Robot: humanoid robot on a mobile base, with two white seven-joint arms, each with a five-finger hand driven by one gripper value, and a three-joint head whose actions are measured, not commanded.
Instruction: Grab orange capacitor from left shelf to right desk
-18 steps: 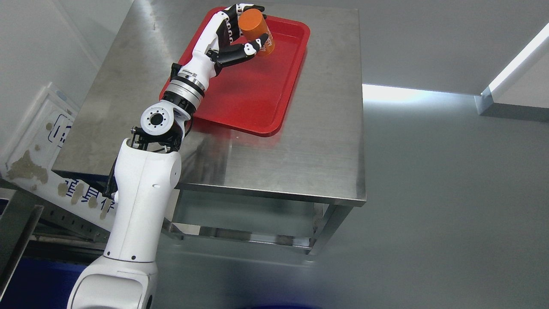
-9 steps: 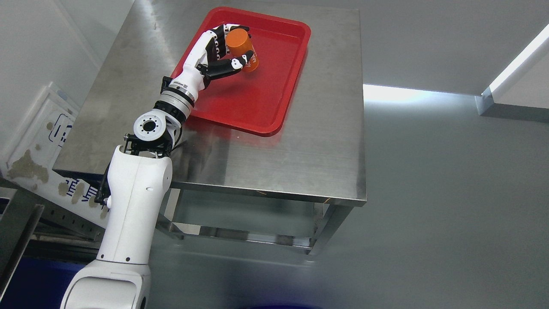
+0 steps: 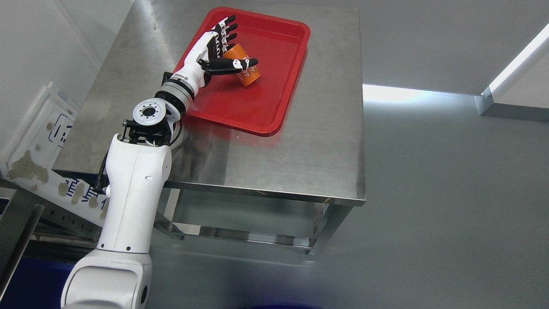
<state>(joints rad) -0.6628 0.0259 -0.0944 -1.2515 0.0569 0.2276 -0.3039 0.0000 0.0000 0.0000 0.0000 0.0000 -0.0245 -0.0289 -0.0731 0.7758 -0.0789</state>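
1. The left hand [image 3: 218, 47] is over the far left part of the red tray [image 3: 274, 107], its arm reaching in from the lower left across the steel table [image 3: 300, 163]
2. The fingers [image 3: 227, 30] are spread out straight, pointing up and away from the camera, no longer wrapped round anything; the thumb [image 3: 238, 63] sticks out to the right
3. The capacitor [image 3: 245, 73] sits in the tray, tilted, just behind the thumb, which crosses in front of its upper part
4. Whether the thumb or palm touches the capacitor cannot be told; the four long fingers are clear of it
5. Half a second ago the fingers and thumb were curled round the capacitor, gripping it above the tray; now the hand has let go
6. A second ago the hand held the capacitor farther back, near the tray's far rim; it has since come nearer and lower, and the capacitor now lies close to the middle of the tray
7. The forearm has dropped back a little toward the left, and its elbow joint [image 3: 148, 113] shows nearer the table's left edge than before
8. The tray keeps its place on the table, skewed with its near corner pointing toward the camera
9. A worn white board [image 3: 38, 146] with blue print leans at the left edge beside the table
10. The right arm does not show
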